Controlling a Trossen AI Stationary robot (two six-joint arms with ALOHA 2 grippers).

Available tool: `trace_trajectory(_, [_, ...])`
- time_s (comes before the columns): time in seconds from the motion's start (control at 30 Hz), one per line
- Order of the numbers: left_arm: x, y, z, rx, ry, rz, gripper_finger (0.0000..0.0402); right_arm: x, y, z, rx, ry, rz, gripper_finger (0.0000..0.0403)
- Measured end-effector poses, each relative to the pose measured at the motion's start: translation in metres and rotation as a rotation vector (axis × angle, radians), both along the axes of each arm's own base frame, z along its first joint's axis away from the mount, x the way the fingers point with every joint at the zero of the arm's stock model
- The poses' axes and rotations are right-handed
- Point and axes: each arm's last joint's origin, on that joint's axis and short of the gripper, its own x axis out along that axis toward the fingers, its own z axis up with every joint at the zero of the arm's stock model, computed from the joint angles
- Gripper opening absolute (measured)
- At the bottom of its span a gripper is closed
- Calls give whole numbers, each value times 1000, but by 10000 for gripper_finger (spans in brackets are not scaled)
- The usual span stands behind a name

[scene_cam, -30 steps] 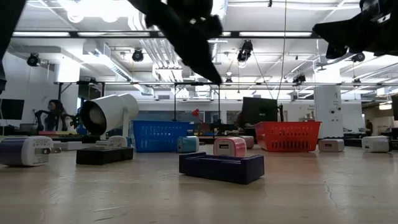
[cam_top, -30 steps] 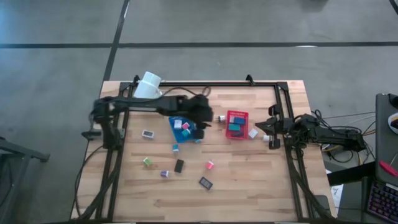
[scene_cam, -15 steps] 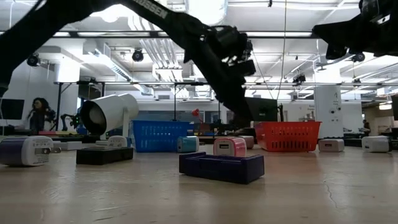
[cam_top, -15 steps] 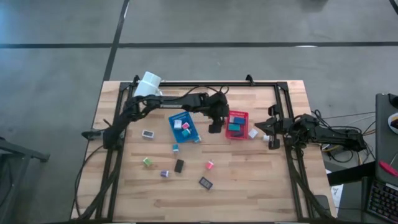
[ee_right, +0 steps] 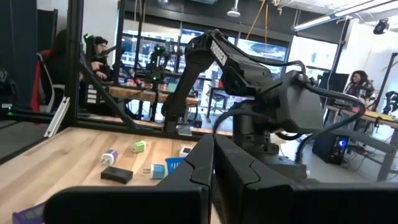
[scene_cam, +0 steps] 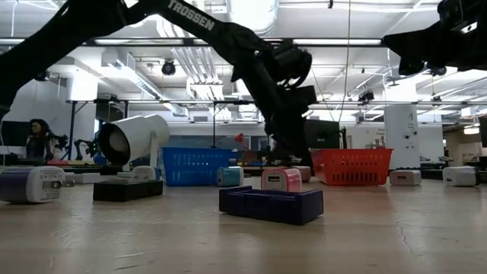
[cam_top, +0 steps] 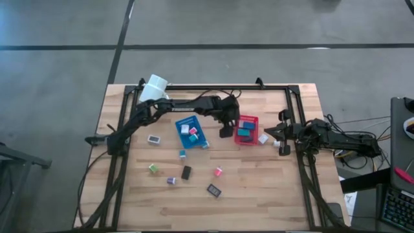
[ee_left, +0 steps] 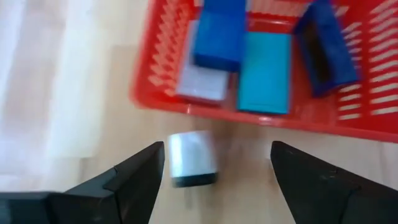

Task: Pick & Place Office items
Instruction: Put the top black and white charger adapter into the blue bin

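**Left gripper open beside the red tray, a white block on the bench below it**

High view: the left gripper [cam_top: 225, 129] is seen near the middle of the bench, just off the red tray's [cam_top: 253, 121] left edge, between it and the blue tray [cam_top: 183, 123]. The right gripper [cam_top: 283, 147] is parked at the bench's right edge. Loose office items are scattered toward the front edge: a black block [cam_top: 186, 172], a pink one [cam_top: 218, 171], a green one [cam_top: 153, 168], a dark flat one [cam_top: 213, 190]. Open wood is left around most of them, so room for an approach is judged ample. The left arm is judged much the nearer to all of these.

Low view: the left arm is seen reaching down behind a pink block [scene_cam: 281, 180] and a dark purple block [scene_cam: 271, 205]. The white mug [scene_cam: 135, 140] lies on its side toward the far left corner.

Left wrist view: the fingers [ee_left: 134, 176] are spread wide with nothing held. A small white block [ee_left: 190, 159] lies on the bare wood between them, just outside the red tray's [ee_left: 163, 102] rim, apart from it. Blue and teal blocks [ee_left: 265, 71] are already lying in that tray. The white block's long axis appears to run along the line of sight, across the gap, which is judged to suit a straight descent, with the rim close on the far side.

Right wrist view: the right fingers [ee_right: 246, 186] are pressed together, empty
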Motion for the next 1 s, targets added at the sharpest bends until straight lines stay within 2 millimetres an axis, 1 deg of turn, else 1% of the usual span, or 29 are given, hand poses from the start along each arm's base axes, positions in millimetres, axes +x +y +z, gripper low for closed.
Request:
trace_trajectory(0.13, [-3,14,-5,0,10,29,302,0,0,0,4,0,1,8])
trace_trajectory(0.27, [-5,19,-11,-52,6,1,300,0,0,0,4,-1,1,8])
trace_trajectory(0.37, [-4,19,-18,-98,7,-27,299,0,0,0,4,-1,1,8])
trace_trajectory(0.63, [-4,20,-29,-103,29,-30,298,0,0,0,4,-1,1,8])
trace_trajectory(0.87, [-3,23,-31,-101,27,-27,297,0,0,0,4,-1,0,8])
trace_trajectory(1.0, [-3,23,-32,-99,24,-29,288,0,0,0,4,-3,0,8])
